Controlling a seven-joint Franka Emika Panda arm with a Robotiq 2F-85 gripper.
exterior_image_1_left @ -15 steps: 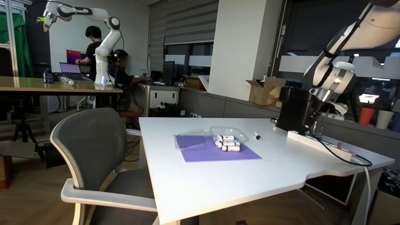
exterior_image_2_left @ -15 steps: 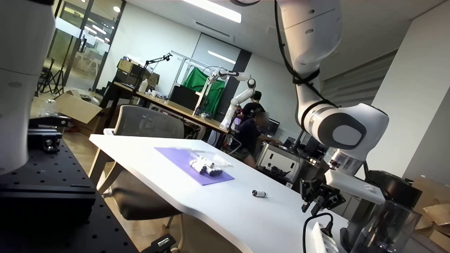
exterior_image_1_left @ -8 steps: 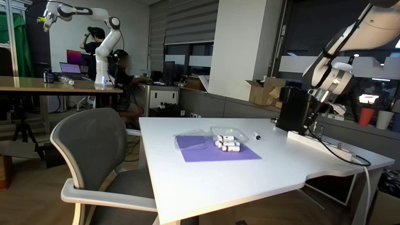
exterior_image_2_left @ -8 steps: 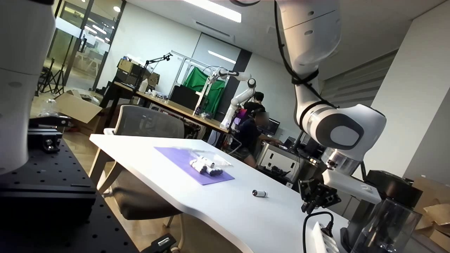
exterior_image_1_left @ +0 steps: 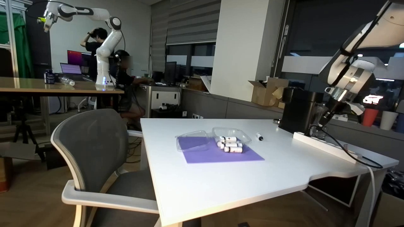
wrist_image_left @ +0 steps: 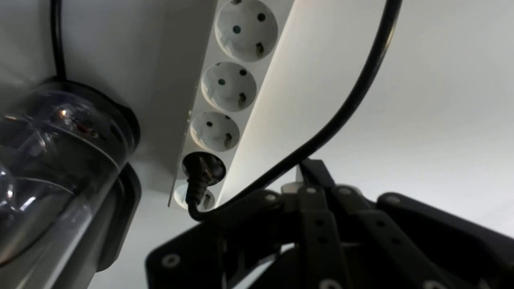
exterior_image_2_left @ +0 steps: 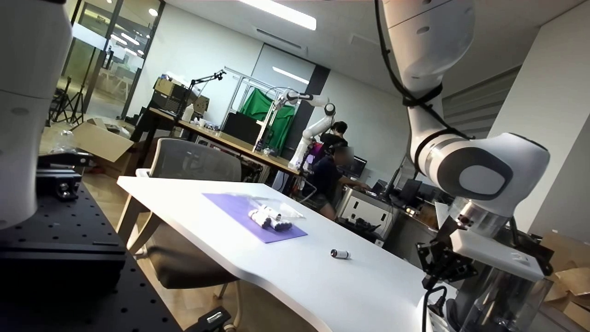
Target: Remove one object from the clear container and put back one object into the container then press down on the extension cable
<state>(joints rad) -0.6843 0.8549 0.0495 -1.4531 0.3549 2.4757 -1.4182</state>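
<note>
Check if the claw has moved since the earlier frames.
Yes. In both exterior views the claw has shifted to the picture's right, farther from the purple mat, which has stayed put.

White arm (exterior_image_2_left: 488, 161) bent, black hand (exterior_image_2_left: 429, 281) pointing downward (at a slant), fingers (wrist_image_left: 319, 174) together

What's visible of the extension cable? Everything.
The extension cable is a long, narrow, white, plastic-looking strip lying on the table. The wrist view shows five round sockets facing up, a black plug in one. Near one end sits a reddish piece; from that end a white cord runs off the table.
</note>
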